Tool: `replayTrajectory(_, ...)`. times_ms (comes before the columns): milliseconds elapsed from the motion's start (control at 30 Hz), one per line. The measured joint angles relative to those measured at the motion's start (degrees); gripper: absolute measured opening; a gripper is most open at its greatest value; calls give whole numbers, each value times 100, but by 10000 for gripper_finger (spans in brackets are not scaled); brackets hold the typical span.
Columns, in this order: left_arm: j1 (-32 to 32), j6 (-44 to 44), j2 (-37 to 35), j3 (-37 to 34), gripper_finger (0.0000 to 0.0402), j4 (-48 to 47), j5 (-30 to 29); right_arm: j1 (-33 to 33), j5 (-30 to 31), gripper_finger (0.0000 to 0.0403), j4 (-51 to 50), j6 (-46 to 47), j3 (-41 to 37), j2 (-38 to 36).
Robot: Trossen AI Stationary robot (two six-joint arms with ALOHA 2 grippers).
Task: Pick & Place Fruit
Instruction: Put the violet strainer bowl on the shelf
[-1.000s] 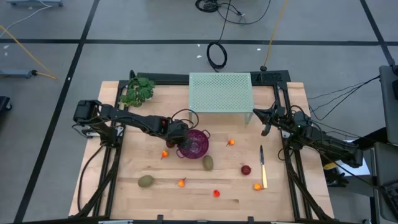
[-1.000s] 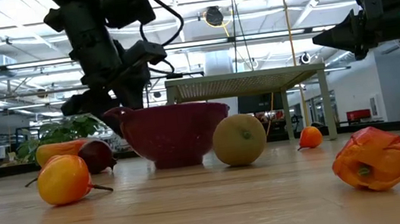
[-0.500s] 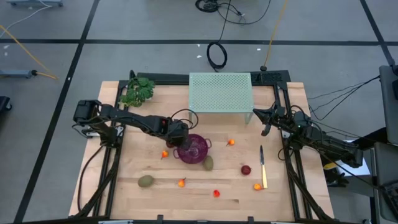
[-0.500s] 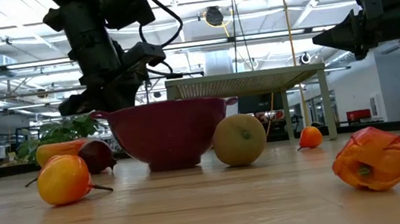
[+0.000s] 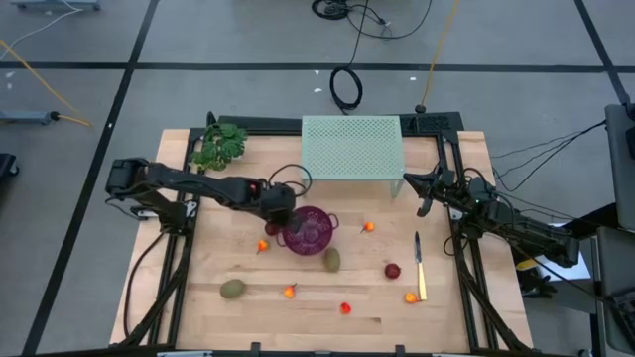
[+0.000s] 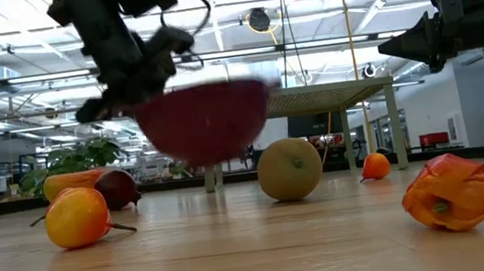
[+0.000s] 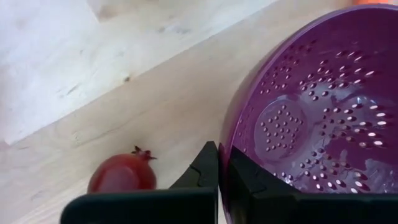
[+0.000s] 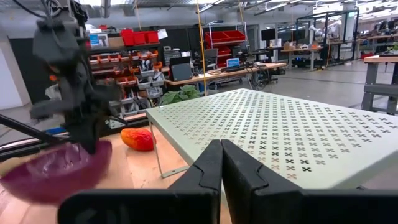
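Left tool (image 5: 281, 220) is clamped on the rim of the purple colander (image 5: 310, 230); the left wrist view shows the fingers pinching the perforated wall, one inside and one outside; the low view shows the colander clear of the surface (image 5: 476, 307) and slightly tilted; judged purpose: the vessel is being lifted so that it can be set down elsewhere.

Right tool (image 5: 424, 196) is closed on nothing, fingers pressed together in the right wrist view; it waits at the right side of the surface, beside the near right leg of the pale green perforated stand (image 5: 352, 147).

Fruit lies loose on the surface, none seen inside the colander; a dark red ball (image 7: 121, 175) sits just left of the colander, beside the left tool; a small orange piece (image 5: 262, 246) lies near it; a kiwi-like oval (image 5: 331, 260) rests just near-right of the colander; a second oval (image 5: 232, 289) lies near-left; another dark red ball (image 5: 393, 271) and tiny orange pieces (image 5: 345, 308) are spread along the near side; a larger orange-red piece (image 8: 138, 139) shows past the stand in the right wrist view.

The yellow-handled knife (image 5: 420, 266) lies to the right, the leafy sprig (image 5: 219, 145) at the far left corner; neither belongs to the sorting.

No brand, label or legible writing found on any item.
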Motion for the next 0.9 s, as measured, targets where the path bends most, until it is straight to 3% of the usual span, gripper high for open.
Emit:
replayTrajectory(267, 62, 4, -1075, 0, 1, -46, -587, 0, 0, 0, 0, 0, 1, 0)
replayTrajectory(567, 311, 265, -1796, 76, 0, 860, -1184, -2, 0, 0, 0, 0, 1, 0)
replayTrajectory(767, 581, 992, -1607, 1084, 0, 400, -1203, 0, 0, 0, 0, 0, 1, 0)
replayTrajectory(900, 829, 1513, -1300, 1995, 0, -429, -1268, 0, 0, 0, -2, -1, 1, 0)
